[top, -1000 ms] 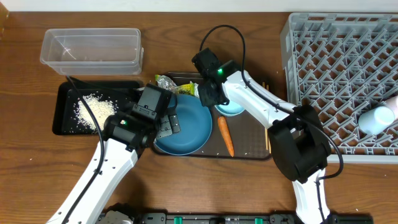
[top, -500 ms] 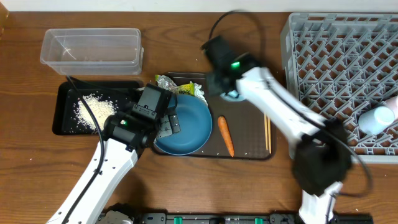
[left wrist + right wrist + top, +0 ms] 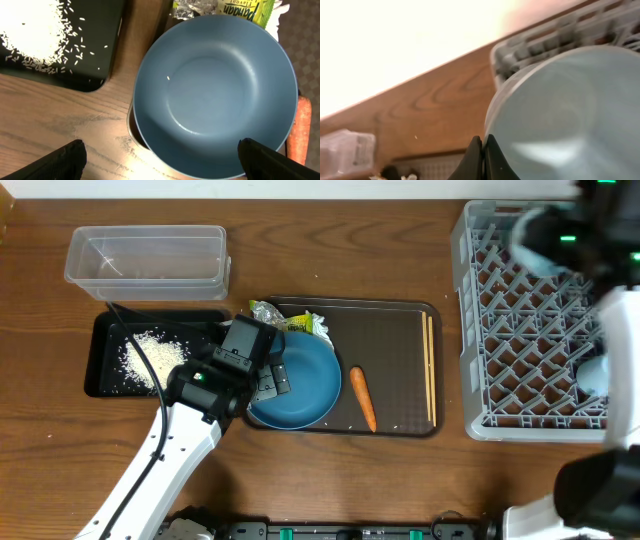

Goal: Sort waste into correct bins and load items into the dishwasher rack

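Observation:
The large dark blue dish (image 3: 215, 90) lies on the left end of the brown tray (image 3: 395, 340). My left gripper (image 3: 162, 170) hangs open over the dish's near left rim, one finger to each side, holding nothing. In the right wrist view my right gripper (image 3: 483, 150) is shut on the rim of the small light blue bowl (image 3: 560, 115), above the grey rack (image 3: 520, 330); overhead that arm is a blur. A light blue cup (image 3: 597, 373) lies in the rack. Rice (image 3: 148, 355) sits in the black tray (image 3: 100, 380). The carrot (image 3: 362, 398), wrapper (image 3: 290, 317) and chopsticks (image 3: 431, 370) lie on the brown tray.
The clear tub (image 3: 148, 258) stands behind the black tray at the back left. The rack fills the right side of the table, its raised wall (image 3: 463, 330) beside the brown tray's right edge. Bare wood runs along the table's front edge.
My right arm lifted the light blue bowl off the brown tray and swung it right, to above the rack. The left arm and the dish have not moved.

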